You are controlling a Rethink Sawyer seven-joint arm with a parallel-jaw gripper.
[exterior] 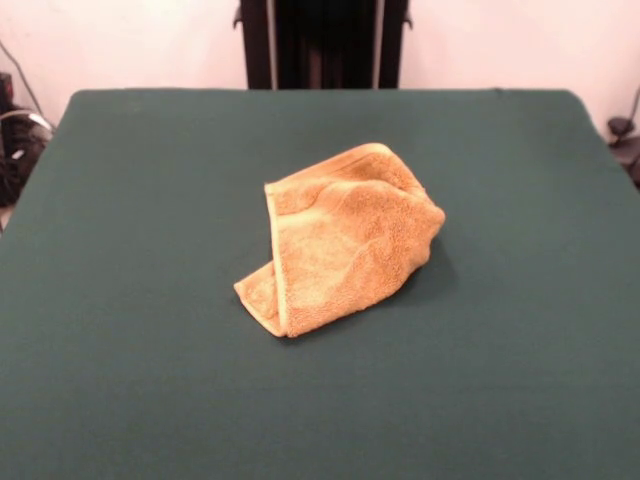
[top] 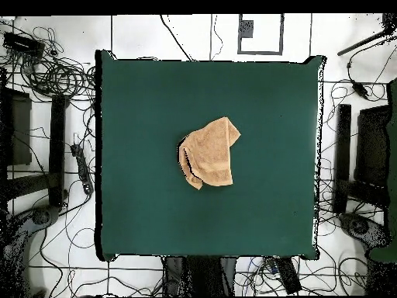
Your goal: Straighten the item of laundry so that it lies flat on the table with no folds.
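towel: orange-tan terry towel (exterior: 340, 238) (top: 209, 152), sitting pretty much dead centre on the worktop, nowhere near any edge

shape: not flat at all, it's bunched up and folded over on itself into a lumpy sort-of-triangle

front view: a hemmed edge runs down the left side of the heap, and a lower layer pokes out at the bottom left corner; the right side is a rounded fold that humps up off the surface a bit

overhead view: one corner sticks out toward the top right, and the left side shows a doubled-up edge with a darker crease in it

worktop: big dark green cloth-covered surface (exterior: 120, 300) (top: 139, 101), way wider than the towel, nothing else on it that I can see

claw: doesn't show in either view, so can't say if it's open or closed

arm: only a black upright bit of the robot (exterior: 322, 42) at the far edge in the front view

around the worktop: white floor with loads of black cables (top: 54, 74) and some dark gear on both sides
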